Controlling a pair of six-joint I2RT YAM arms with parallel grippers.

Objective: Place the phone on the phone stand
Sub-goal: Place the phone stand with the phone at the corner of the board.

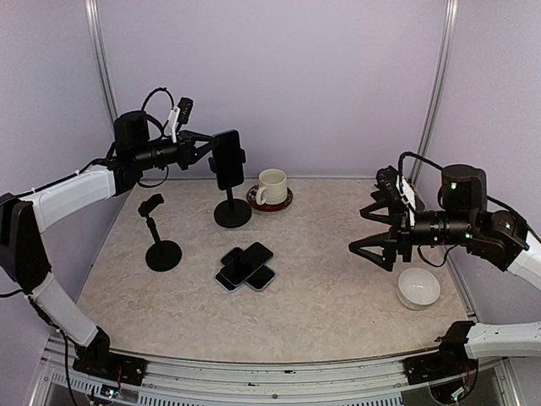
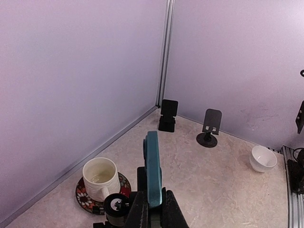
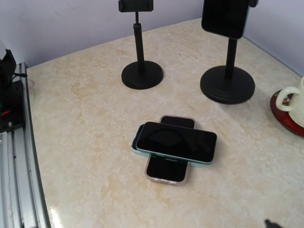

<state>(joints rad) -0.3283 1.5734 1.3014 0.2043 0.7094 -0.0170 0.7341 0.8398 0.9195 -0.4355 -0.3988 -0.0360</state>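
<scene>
Left gripper clamped on the upright phone at the phone stand, 11 o'clock; right gripper agape, 3 o'clock; the phone, likely light, rigid and slick-faced, favours a firm hold by its cased edges.

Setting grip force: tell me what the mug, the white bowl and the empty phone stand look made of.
Mug: likely glazed ceramic, cream, glossy rim. White bowl: probably ceramic too, smooth, soft sheen. Empty phone stand: matte black, no highlights; plastic or painted metal, cannot tell.
</scene>
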